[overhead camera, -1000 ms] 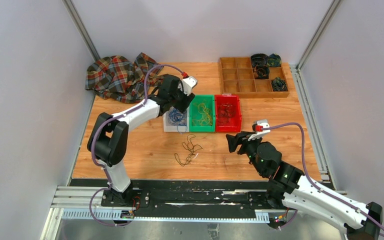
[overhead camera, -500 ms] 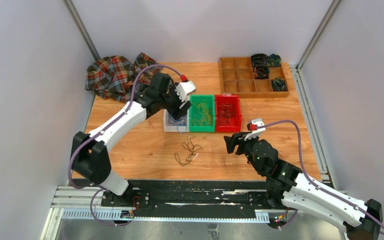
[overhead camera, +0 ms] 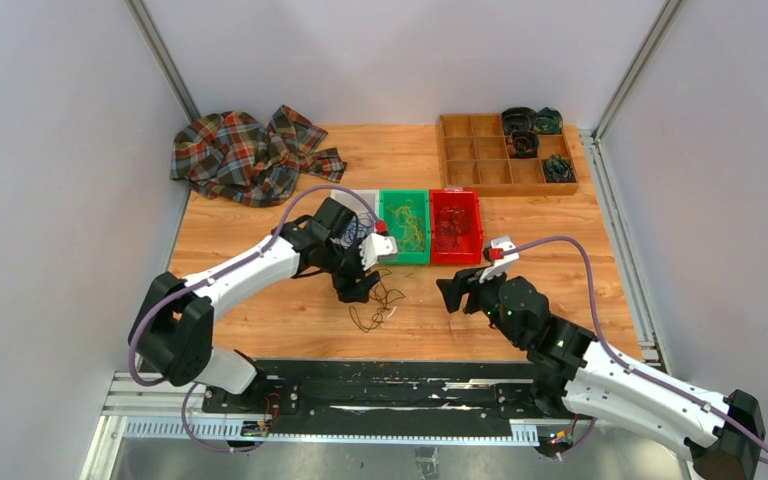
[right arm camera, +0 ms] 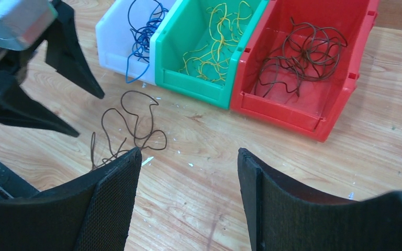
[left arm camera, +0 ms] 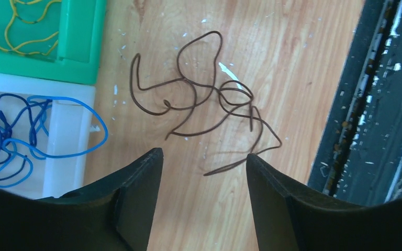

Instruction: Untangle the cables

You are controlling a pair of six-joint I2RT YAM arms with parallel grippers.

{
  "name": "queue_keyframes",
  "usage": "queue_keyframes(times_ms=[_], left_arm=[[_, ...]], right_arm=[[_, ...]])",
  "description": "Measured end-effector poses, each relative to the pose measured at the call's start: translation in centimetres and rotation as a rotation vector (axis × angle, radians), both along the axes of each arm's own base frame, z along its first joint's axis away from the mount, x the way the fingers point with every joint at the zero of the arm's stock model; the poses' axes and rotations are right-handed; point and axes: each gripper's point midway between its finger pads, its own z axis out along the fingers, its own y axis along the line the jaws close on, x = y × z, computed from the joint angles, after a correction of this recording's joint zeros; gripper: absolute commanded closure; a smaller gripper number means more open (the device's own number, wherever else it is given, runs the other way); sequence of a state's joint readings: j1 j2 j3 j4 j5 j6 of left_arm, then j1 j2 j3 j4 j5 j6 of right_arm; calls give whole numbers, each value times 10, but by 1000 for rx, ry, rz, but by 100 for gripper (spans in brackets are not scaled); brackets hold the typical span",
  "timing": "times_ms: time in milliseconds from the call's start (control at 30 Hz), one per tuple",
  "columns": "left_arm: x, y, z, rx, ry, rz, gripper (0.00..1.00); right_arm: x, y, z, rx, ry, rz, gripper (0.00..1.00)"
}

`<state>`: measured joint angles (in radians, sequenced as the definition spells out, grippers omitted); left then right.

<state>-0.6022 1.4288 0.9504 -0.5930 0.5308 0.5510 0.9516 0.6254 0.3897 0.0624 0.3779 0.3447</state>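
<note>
A loose dark brown cable (overhead camera: 378,300) (left arm camera: 193,89) (right arm camera: 136,123) lies in loops on the wooden table, in front of three bins. My left gripper (overhead camera: 356,290) (left arm camera: 204,152) (right arm camera: 90,116) hovers over its near-left side, open and empty. My right gripper (overhead camera: 450,292) (right arm camera: 188,150) stands open and empty just right of the cable. Blue cables (overhead camera: 352,232) (left arm camera: 10,141) (right arm camera: 144,31) fill the white bin, one loop spilling over its rim. Yellow cables (overhead camera: 407,228) (right arm camera: 214,42) sit in the green bin and dark cables (overhead camera: 453,228) (right arm camera: 298,52) in the red one.
A plaid cloth (overhead camera: 245,150) is bunched at the back left. A wooden compartment tray (overhead camera: 480,160) with dark coiled bundles stands at the back right. The black rail (overhead camera: 390,385) (left arm camera: 377,104) runs along the table's near edge.
My left arm has swung from over the white bin toward the near edge and down to the loose brown cable. My right gripper has crept left toward it.
</note>
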Motion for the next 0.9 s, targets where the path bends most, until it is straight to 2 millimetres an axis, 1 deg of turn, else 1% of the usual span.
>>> queue_keyframes(times_ms=[167,367,467,567,633,700,767,833,900], left_arm=[[16,-5,-12,15,-41,9,46],[30,-9,-26,29,-71,6,55],[34,-12,-30,28,-79,-3,66],[35,-15,-34,22,-77,-12,84],[32,-17,-33,13,-69,-22,93],[30,-20,-30,-1,-58,-32,99],[27,-23,-23,-13,-42,-41,99],[24,-26,-8,-33,-32,-50,99],[23,-31,19,-71,-40,-54,99]], right_arm=[[-3,2,4,26,0,16,33],[-5,5,0,21,13,37,33],[-6,8,-3,15,24,51,33],[-7,9,-5,13,29,58,33],[-8,10,-6,11,31,62,34],[-8,11,-7,7,36,67,34],[-8,12,-8,5,39,73,34],[-9,13,-9,4,41,78,33],[-10,14,-8,5,41,92,32]])
